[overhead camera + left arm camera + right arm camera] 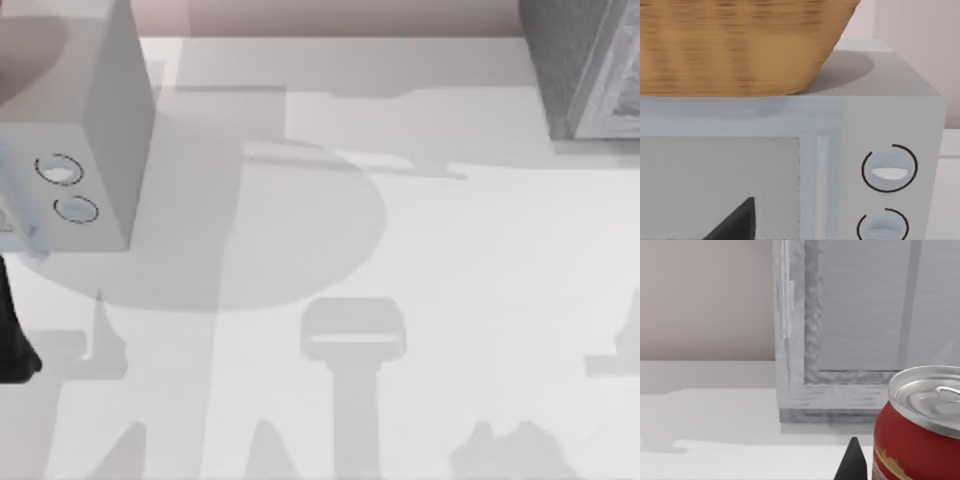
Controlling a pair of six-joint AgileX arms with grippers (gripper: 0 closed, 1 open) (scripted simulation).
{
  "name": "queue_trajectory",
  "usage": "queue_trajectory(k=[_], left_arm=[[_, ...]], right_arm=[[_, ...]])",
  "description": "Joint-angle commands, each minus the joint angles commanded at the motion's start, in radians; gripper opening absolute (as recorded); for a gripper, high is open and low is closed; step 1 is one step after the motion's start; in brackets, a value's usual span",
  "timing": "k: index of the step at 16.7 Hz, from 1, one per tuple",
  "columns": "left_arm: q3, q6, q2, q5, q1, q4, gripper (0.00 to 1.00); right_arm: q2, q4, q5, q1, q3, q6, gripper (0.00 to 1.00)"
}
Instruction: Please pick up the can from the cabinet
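The can (920, 440) is red with a silver lid and stands very near the camera in the right wrist view. A black tip of my right gripper (852, 464) shows just beside the can's side. Behind them is the grey cabinet (840, 340), which the top view places at the table's far right corner (590, 70). My left arm (15, 340) is at the top view's left edge. A dark tip of my left gripper (737, 222) is in front of the microwave's door.
A pale grey microwave (90, 130) with two round dials (889, 169) stands at the far left. A woven basket (740, 45) sits on top of it. Arm shadows fall across the white table (400, 260).
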Motion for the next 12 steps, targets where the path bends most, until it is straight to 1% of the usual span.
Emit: queue_trajectory(k=[3,8,10,12], left_arm=[[0.0,0.0,0.0,0.0,0.0,0.0,1.0],[0.0,0.0,0.0,0.0,0.0,0.0,1.0],[0.0,0.0,0.0,0.0,0.0,0.0,1.0],[0.0,0.0,0.0,0.0,0.0,0.0,1.0]], right_arm=[[-0.055,0.03,-0.016,-0.015,-0.062,-0.001,0.0],[-0.049,0.027,-0.015,-0.012,-0.064,0.001,0.0],[-0.019,0.051,-0.045,-0.029,-0.057,-0.002,0.0],[0.054,0.109,-0.113,-0.069,-0.039,-0.008,0.0]])
